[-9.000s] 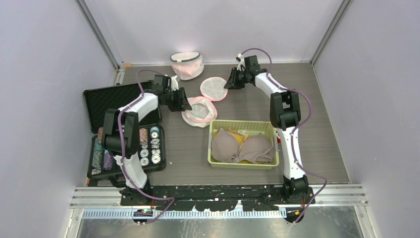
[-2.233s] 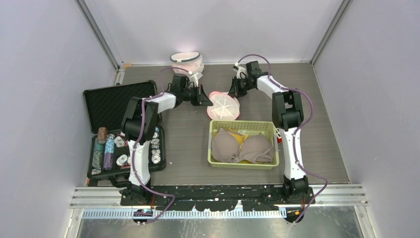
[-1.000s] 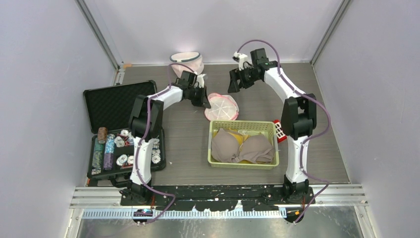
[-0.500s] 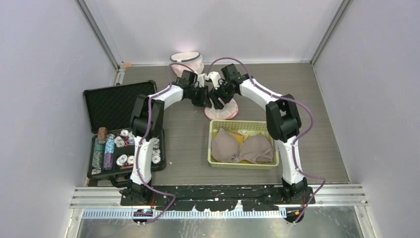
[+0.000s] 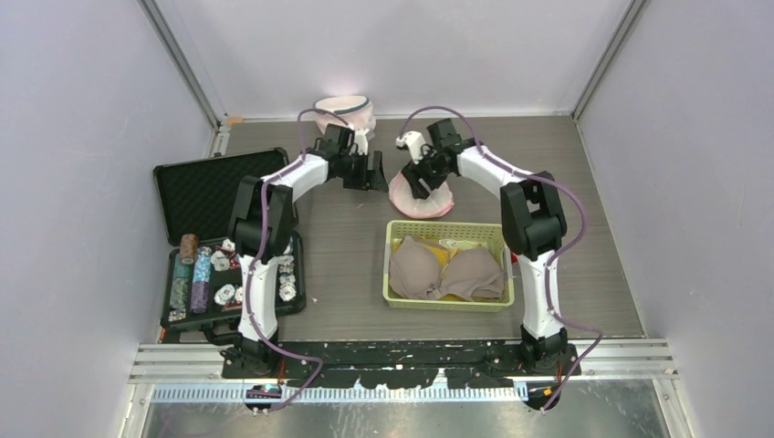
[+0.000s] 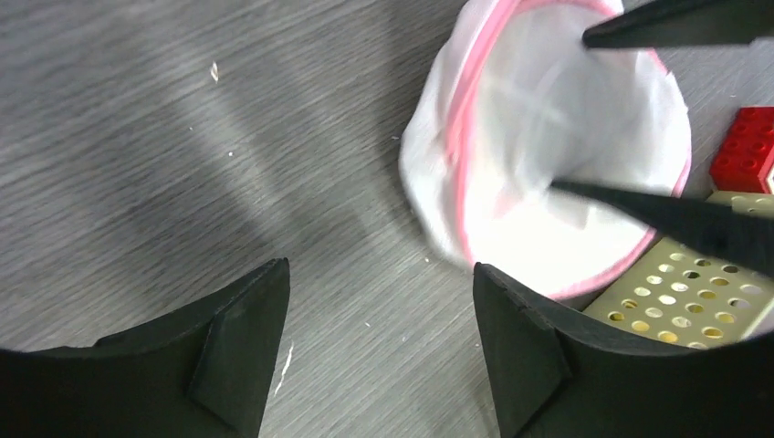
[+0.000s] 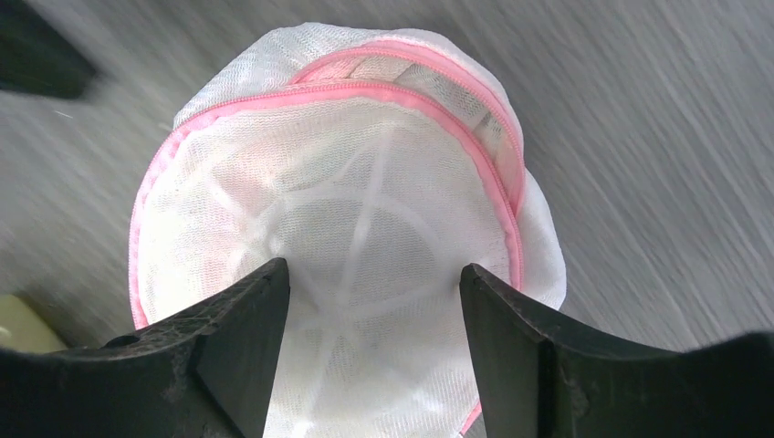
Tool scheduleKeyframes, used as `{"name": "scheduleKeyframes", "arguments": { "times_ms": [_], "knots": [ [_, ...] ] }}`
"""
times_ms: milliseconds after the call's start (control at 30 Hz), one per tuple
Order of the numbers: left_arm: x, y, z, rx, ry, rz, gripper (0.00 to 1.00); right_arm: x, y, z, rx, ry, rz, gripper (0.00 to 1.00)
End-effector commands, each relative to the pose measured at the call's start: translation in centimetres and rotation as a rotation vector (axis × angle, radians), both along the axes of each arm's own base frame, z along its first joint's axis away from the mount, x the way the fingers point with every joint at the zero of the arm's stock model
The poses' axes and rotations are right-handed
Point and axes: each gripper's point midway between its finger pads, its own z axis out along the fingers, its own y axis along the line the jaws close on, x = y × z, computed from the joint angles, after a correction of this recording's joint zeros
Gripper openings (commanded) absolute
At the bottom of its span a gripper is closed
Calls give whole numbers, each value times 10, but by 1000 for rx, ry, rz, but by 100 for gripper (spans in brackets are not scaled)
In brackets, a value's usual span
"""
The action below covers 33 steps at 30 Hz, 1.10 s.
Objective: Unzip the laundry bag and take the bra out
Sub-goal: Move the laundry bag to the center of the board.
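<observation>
Hovering over the laundry bag [image 5: 422,199] now is the right claw [image 7: 372,274], fingers spread wide and clamped on nothing. From the wrist view they sit low across the white mesh face. Whether they press on it, I cannot tell. The bag lies on the bench [image 5: 593,182] at 12 o'clock of the green basket [image 5: 447,230], right up against its far rim.

Over at 9 o'clock of the bag is the left claw [image 5: 372,175], also released. There is only bare bench between its fingers, and the bag sits just ahead of them, not touched.

So where do we stand? The pink zipper [image 7: 411,91] runs round the edge. Along the near arc it only looks closed. At the far side two pink lines run with a strip of mesh between them, which looks like part of the opening, and no slider shows in either wrist view. No bra can be made out through the mesh.

The brown bras [image 5: 447,274] in the basket look like the ones taken out. My read is that this is late going: neither claw has the pull tab, the unzipping looks done, and the bra removal looks done too. A second bag [image 5: 345,109] waits at 11 o'clock by the back wall.
</observation>
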Motion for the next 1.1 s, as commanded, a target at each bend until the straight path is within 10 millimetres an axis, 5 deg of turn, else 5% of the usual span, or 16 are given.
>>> {"name": "scheduleKeyframes", "arguments": {
  "times_ms": [0,267,567,867,1067],
  "knots": [
    [12,4,67,19,-224,-61,78,8,-88,-11,-127,23,-125,71],
    [37,10,103,115,-416,-204,99,12,-179,-10,-130,75,-302,70],
    [99,35,124,359,-684,-333,100,-19,-269,-13,-138,136,-469,70],
    [166,60,121,531,-808,-350,99,-62,-322,-13,-162,184,-550,69],
    [194,77,104,684,-885,-378,98,-73,-331,-2,-145,184,-575,71]
  ]
}}
